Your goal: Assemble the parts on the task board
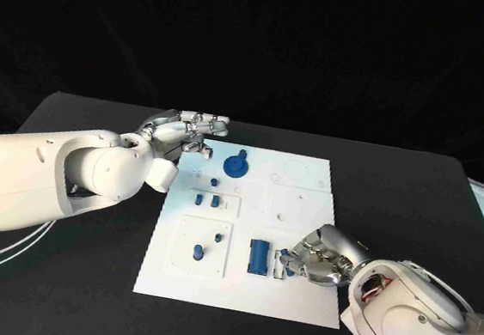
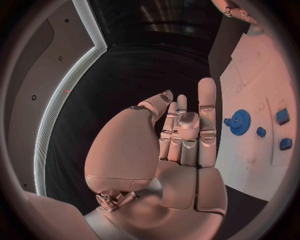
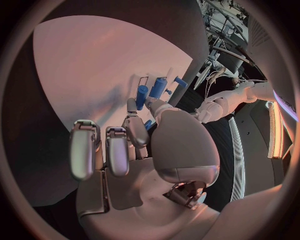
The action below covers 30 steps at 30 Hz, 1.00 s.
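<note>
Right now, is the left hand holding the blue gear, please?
No, the left hand hovers open beside the task board, and the blue gear lies untouched on it.

The right robot hand (image 1: 317, 262) covers part of the task board (image 1: 296, 220). Whether its fingertips (image 3: 142, 93) touch the large blue cylinder (image 1: 257, 256) cannot be told. Small parts (image 1: 213, 202) are too tiny to identify.

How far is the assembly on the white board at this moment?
Done: hard to judge; a blue gear sits near the task board's far edge, and small blue pieces sit in square panels. In hand: a small blue piece; the right robot hand holds it beside the long blue block. The left robot hand hovers open off the board's corner. Most fitting seems left.
</note>
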Tool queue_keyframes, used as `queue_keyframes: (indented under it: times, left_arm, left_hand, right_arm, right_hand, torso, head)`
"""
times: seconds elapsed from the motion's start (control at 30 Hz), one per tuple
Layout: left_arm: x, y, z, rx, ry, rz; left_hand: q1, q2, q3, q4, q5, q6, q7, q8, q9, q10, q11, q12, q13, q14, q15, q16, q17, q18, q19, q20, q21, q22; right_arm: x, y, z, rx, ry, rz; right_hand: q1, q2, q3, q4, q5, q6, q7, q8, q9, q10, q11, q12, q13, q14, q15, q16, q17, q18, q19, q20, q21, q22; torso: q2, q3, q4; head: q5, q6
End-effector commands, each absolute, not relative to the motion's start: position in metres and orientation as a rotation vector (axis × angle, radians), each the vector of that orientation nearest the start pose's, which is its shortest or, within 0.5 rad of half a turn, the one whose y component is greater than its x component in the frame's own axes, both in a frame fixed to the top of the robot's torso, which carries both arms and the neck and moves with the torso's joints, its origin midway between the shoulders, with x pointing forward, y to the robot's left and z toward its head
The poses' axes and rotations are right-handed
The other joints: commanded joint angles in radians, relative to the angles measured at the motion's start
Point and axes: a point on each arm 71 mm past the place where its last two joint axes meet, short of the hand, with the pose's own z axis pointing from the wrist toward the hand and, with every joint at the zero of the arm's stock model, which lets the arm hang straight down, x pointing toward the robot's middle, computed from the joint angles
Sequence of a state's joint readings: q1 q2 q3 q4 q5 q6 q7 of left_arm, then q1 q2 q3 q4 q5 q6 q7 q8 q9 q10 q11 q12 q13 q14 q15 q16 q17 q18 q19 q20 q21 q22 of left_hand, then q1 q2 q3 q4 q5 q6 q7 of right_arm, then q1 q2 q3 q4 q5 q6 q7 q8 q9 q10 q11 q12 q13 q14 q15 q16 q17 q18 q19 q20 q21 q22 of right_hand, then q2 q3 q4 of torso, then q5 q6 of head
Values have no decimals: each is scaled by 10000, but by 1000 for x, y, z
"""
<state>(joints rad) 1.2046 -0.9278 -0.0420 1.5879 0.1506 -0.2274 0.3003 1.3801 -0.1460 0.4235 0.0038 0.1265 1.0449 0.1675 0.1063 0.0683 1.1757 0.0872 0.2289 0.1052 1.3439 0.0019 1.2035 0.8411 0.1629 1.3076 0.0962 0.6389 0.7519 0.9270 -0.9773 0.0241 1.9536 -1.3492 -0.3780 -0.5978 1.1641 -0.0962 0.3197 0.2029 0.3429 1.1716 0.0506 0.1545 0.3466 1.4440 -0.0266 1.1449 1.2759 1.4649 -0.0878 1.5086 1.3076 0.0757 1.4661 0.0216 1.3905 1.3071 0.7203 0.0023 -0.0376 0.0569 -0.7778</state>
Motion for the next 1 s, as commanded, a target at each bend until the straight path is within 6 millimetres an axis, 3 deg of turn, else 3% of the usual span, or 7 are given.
queue_keyframes:
  times: [0.03, 0.77, 1.0]
  left_arm:
    - [475, 226, -179, -13171, 14866, -16198]
    - [475, 226, -179, -13180, 14919, -16217]
    - [475, 226, -179, -13187, 14935, -16210]
  left_hand:
    - [-78, 49, -48, -11, -37, -55, 7, 35, -2, -56, -3, 35, 13, -39, -4, -19, -10, 142, -58, 20, -29, -11]
    - [-69, 62, -58, -22, -35, -62, 9, 42, -1, -73, -1, 54, 15, -43, -5, -13, -16, 145, -61, 21, -42, -19]
    - [-69, 62, -58, -22, -35, -62, 9, 42, -1, -73, -1, 54, 15, -43, -5, -13, -16, 145, -61, 21, -42, -19]
  right_arm:
    - [358, -170, -246, 2603, 20626, 5787]
    - [361, -163, -250, 1872, 20781, 5589]
    - [361, -162, -250, 1779, 20779, 5601]
  right_hand:
    - [-117, 22, -141, 10, 66, 106, -8, 21, 21, 94, -8, 94, 56, 899, -51, 70, 1830, -177, 165, -96, 48, 18]
    - [-125, 77, -430, 12, 40, 184, -58, 77, 96, 170, -50, 311, 229, 889, -86, 37, 1785, -165, 151, -125, 8, -33]
    - [-411, 78, -865, 243, 50, 206, -55, 97, 147, 203, -45, 427, 339, 892, -83, 44, 1797, -171, 157, -131, 12, -17]
  torso:
    - [-3, -1, 6]
    - [-4, 1, -2]
    - [-6, -3, -5]
  head:
    - [14, 0]
    - [65, -28]
    - [88, -40]
